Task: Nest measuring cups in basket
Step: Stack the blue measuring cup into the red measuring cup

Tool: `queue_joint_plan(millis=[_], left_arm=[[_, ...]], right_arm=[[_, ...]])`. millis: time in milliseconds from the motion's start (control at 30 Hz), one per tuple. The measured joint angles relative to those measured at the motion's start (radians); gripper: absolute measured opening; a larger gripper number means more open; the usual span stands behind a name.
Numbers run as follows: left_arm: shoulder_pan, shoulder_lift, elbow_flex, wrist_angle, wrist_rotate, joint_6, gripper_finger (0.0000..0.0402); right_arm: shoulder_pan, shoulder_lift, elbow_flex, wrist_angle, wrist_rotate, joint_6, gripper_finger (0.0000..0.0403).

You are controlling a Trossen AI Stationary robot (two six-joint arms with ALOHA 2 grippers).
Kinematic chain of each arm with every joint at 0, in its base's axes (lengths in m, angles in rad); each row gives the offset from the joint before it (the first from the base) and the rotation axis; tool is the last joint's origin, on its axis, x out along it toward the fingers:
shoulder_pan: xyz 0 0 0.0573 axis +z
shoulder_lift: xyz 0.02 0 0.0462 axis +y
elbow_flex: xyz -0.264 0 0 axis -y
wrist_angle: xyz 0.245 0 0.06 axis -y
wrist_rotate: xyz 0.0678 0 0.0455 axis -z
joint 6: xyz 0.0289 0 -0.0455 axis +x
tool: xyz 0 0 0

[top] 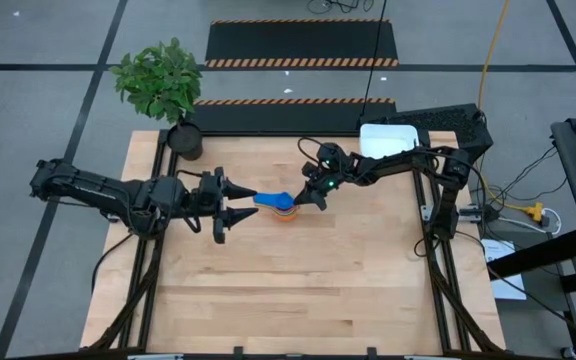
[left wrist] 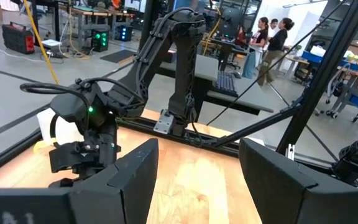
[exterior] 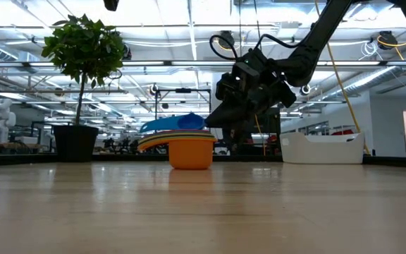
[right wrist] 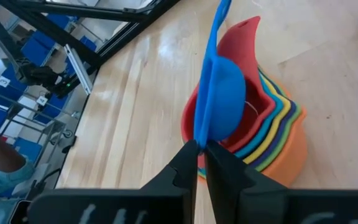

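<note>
A nested stack of measuring cups [top: 286, 212] stands on the table's middle, with the orange cup [exterior: 191, 152] outermost and the red cup [right wrist: 244, 46] innermost. My right gripper [top: 311, 192] is shut on a medium blue cup [right wrist: 224, 99] held over the stack. My left gripper [top: 236, 208] hovers open just left of the stack, and its fingers [left wrist: 135, 180] touch nothing. The white basket [top: 388, 138] sits at the table's far right edge and shows nothing inside it. My right gripper pinches the blue cup's rim [right wrist: 199, 138] between its two fingers, on the side opposite the handle [right wrist: 220, 11]. The fingers come from the table's right, slanting down. The cup is tilted on its edge, bowl over the red cup; whether it touches the stack, I cannot tell.
A dark pot with a green plant [top: 182, 140] stands at the table's far left corner. The right arm [top: 408, 160] reaches across from beside the basket. Bare wood [top: 298, 290] stretches across the table's near half. People stand in the room beyond [left wrist: 272, 37].
</note>
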Motion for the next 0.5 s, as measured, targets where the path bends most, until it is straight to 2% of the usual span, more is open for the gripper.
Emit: queue_joint_plan(millis=[167, 500], left_arm=[[0.000, 0.000, 0.000, 0.000, 0.000, 0.000, 0.0225], [0.000, 0.002, 0.000, -0.024, 0.000, 0.023, 0.0225]], right_arm=[[-0.015, 0.000, 0.000, -0.005, 0.023, -0.006, 0.0044], [-0.039, -0.034, -0.001, -0.010, 0.030, -0.009, 0.0191]])
